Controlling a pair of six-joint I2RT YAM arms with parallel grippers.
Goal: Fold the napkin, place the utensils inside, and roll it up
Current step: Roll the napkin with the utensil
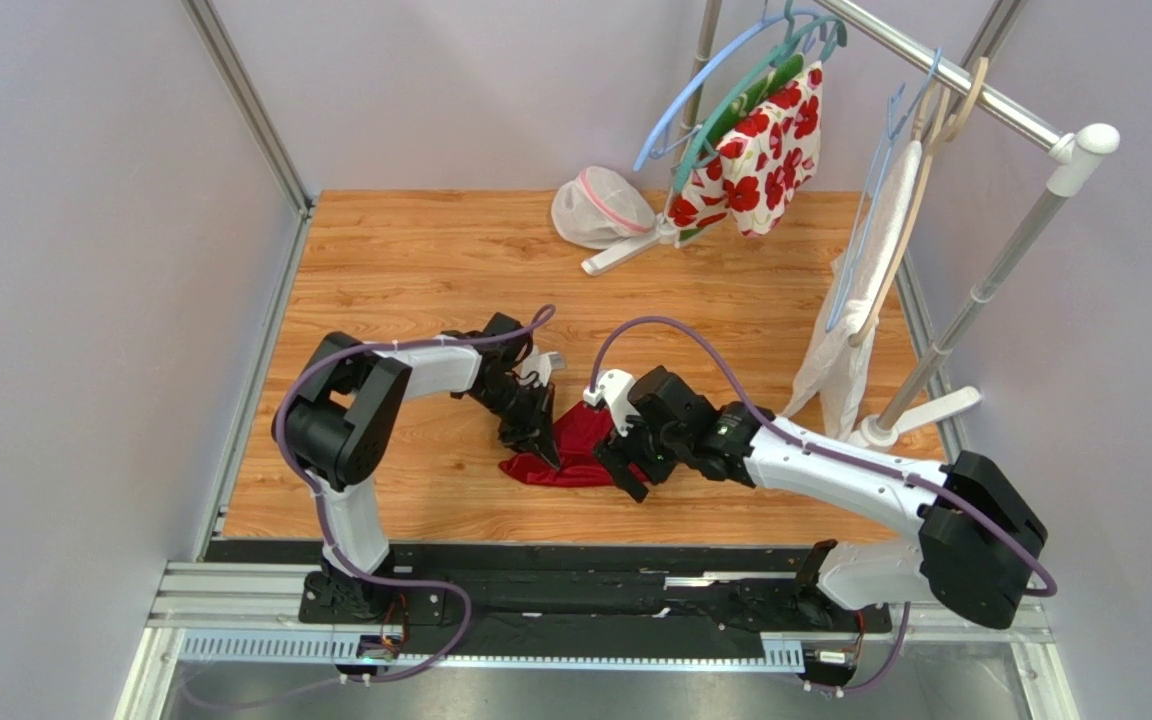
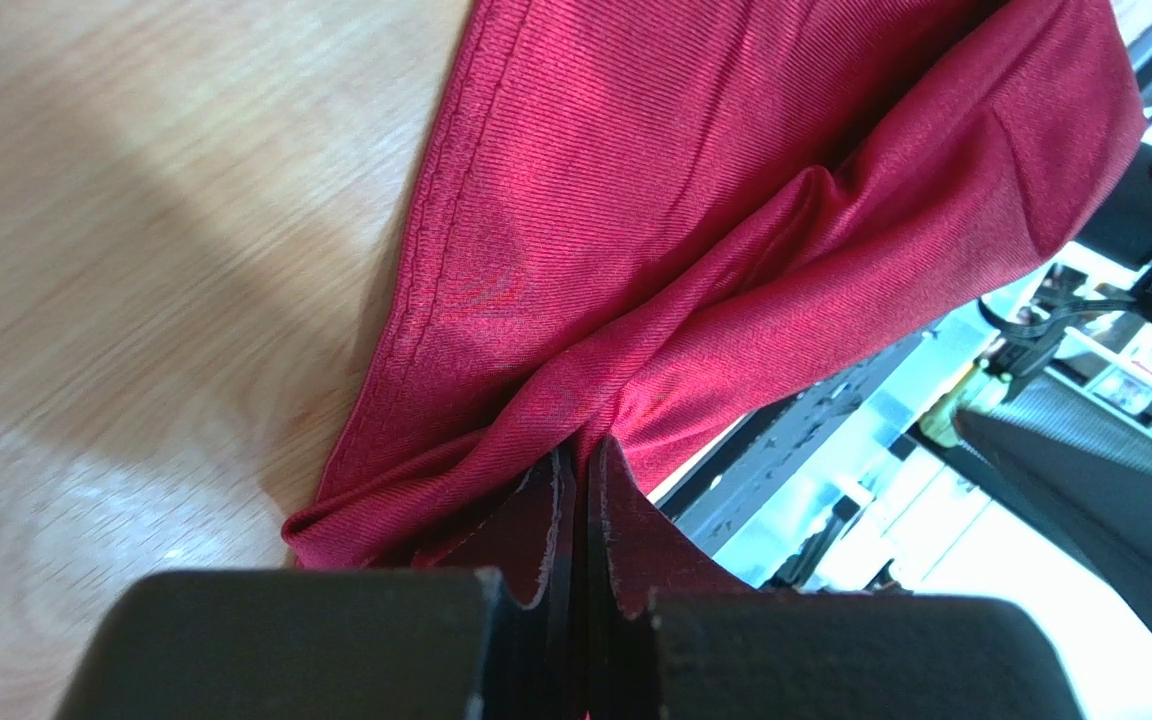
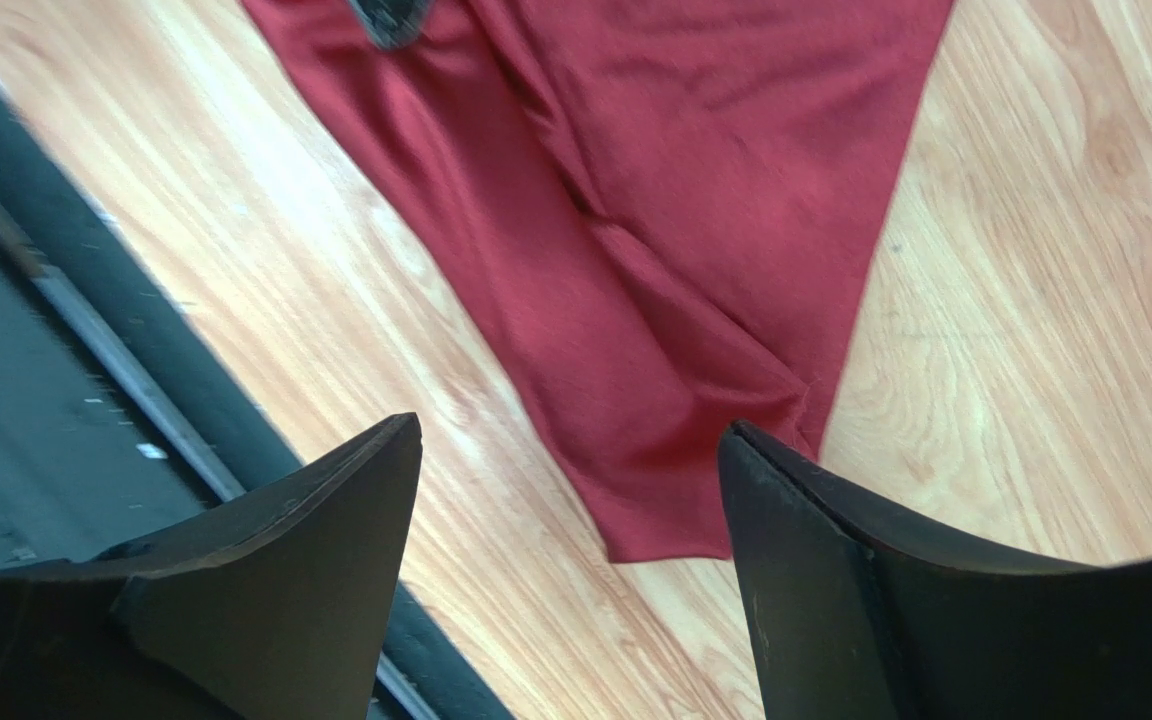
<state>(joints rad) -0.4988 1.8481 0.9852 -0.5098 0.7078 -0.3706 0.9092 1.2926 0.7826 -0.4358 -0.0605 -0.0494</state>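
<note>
The right claw (image 3: 570, 432) is held apart above a pointed corner of the napkin (image 3: 657, 225), a thin ribbed crimson cloth rumpled on the wood-grain desk (image 3: 1018, 300); a bunched fold is clamped by the left claw (image 2: 585, 488).

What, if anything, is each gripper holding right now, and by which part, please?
The left gripper is shut on the napkin, pinching a bunched fold near its hemmed edge. The right gripper is open above a napkin corner and holds nothing.
</note>
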